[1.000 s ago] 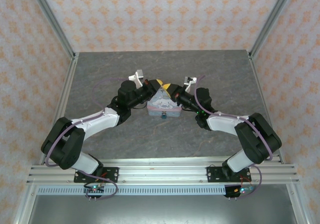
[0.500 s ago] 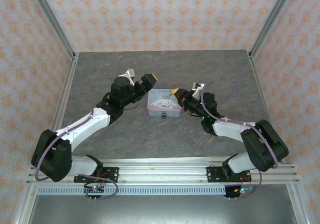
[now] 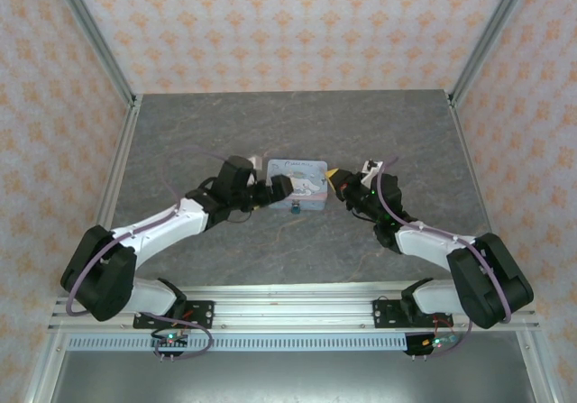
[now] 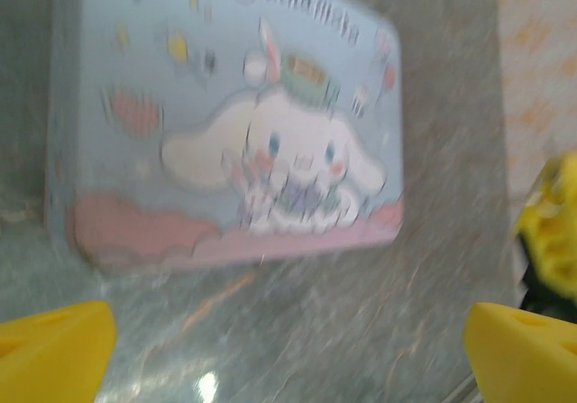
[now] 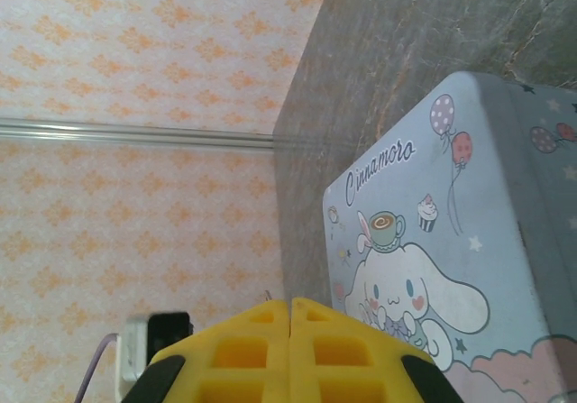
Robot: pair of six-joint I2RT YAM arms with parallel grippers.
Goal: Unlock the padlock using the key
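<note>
The pale blue cartoon tin [image 3: 298,181] lies flat mid-table. The tiny teal padlock [image 3: 293,210] hangs at its near side. My left gripper [image 3: 270,192] is at the tin's left end, open, with nothing between its yellow fingertips [image 4: 54,349]; in the left wrist view the tin [image 4: 225,123] lies just ahead of it. My right gripper [image 3: 334,180] is at the tin's right end, its yellow fingers [image 5: 243,349] pressed shut. A thin sliver [image 5: 268,293] sticks up by its tip; whether it is the key I cannot tell.
Grey stone-look tabletop [image 3: 297,123] with patterned walls on three sides. Metal frame posts [image 3: 117,87] stand at the back corners. The aluminium rail [image 3: 288,308] carrying the arm bases runs along the near edge.
The left gripper went from shut to open and dropped beside the tin's left end. The tin still lies flat. The right arm lowered toward the tin's right end.
</note>
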